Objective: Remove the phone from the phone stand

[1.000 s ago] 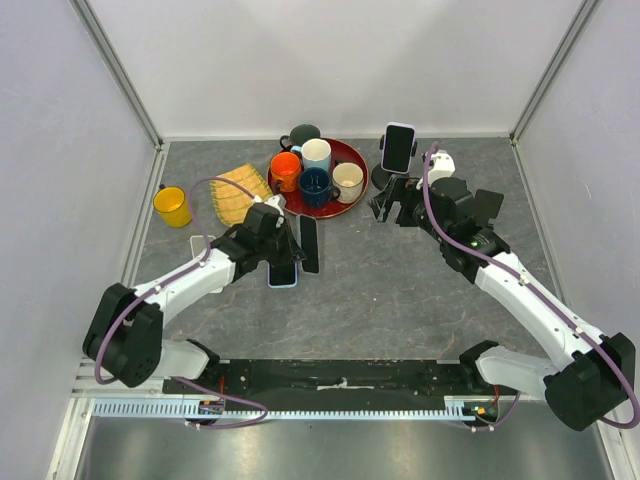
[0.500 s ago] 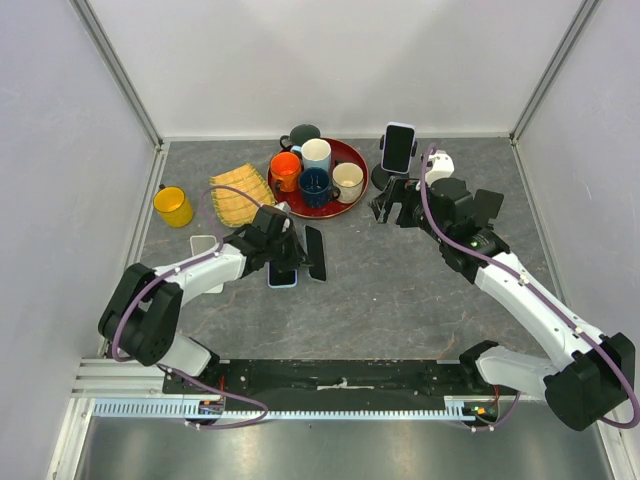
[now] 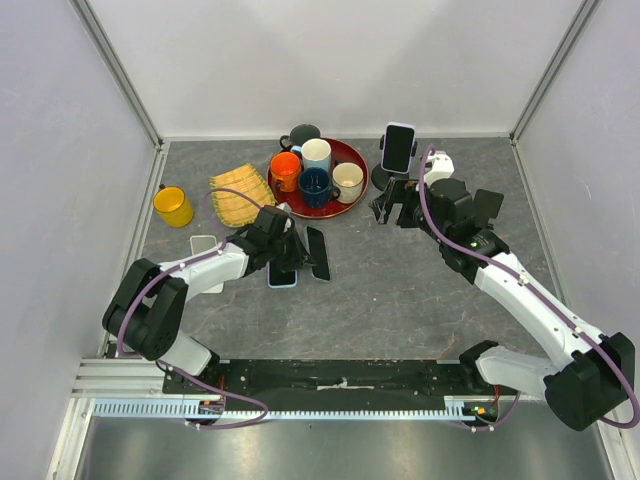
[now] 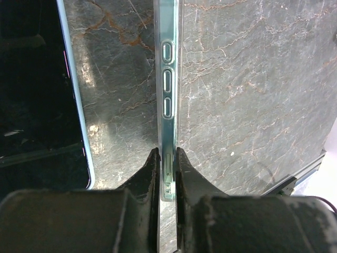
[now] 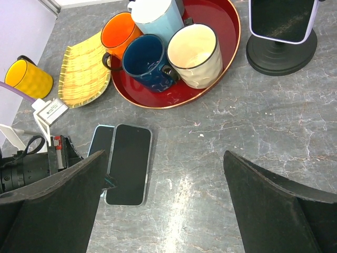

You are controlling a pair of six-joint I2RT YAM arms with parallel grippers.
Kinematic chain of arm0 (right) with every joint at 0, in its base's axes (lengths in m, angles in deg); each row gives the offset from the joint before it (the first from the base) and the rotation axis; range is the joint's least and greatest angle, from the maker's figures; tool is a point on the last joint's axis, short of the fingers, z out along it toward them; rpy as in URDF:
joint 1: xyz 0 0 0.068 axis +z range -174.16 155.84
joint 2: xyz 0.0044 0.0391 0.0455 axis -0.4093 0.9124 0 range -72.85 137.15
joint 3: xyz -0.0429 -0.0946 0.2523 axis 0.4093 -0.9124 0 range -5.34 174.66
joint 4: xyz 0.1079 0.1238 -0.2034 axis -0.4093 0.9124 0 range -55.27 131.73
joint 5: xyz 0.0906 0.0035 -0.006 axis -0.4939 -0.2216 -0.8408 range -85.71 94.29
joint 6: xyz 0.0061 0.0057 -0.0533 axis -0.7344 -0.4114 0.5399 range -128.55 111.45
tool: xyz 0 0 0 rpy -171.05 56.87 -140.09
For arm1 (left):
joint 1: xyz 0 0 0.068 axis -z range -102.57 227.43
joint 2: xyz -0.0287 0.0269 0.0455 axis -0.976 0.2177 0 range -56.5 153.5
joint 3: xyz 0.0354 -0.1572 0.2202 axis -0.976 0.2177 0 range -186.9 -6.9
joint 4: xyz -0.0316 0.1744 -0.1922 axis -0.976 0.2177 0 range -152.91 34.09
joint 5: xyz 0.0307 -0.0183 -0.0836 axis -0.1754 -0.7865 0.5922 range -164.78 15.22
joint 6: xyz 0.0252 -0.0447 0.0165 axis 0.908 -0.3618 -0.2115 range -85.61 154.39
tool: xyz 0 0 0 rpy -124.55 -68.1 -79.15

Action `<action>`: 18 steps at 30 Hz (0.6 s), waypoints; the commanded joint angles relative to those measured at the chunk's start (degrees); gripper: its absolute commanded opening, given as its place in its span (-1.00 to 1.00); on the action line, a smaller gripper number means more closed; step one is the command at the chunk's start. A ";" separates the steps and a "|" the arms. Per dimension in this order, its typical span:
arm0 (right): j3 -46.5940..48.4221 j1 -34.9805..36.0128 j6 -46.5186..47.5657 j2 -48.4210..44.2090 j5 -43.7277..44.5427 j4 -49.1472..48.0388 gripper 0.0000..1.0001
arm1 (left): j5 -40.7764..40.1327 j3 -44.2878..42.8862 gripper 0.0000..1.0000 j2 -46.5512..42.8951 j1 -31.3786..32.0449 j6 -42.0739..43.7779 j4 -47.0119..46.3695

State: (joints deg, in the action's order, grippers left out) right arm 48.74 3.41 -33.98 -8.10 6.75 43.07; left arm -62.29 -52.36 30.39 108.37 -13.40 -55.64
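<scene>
Tabletop (image 5: 253, 132): veined stone look, faint sheen. Tray (image 5: 226, 29): glossy red. Stand phone (image 5: 279, 18): glossy screen. Edge-on phone (image 4: 168, 79): clear plastic case.

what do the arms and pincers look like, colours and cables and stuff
The left arm and right arm have white tubular links with bulky black joints and black bases. A purple cable loops along each arm. The left pincer and right pincer are matte black and taper toward flat tips. No markings are readable.
</scene>
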 commanded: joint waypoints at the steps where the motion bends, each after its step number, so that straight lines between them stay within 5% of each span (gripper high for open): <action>1: -0.21 0.03 0.82 -0.42 0.88 -1.04 0.96 | -0.97 -0.78 -0.68 -0.23 0.00 -0.56 -1.21; 18: -0.74 -0.06 0.91 -0.94 1.14 -0.96 0.96 | -4.75 -6.14 -0.26 1.88 -0.62 5.42 6.97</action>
State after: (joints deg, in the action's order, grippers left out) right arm 48.42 3.41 -33.74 -8.10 7.16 43.18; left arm -65.64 -55.57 31.96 108.04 -11.13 -49.06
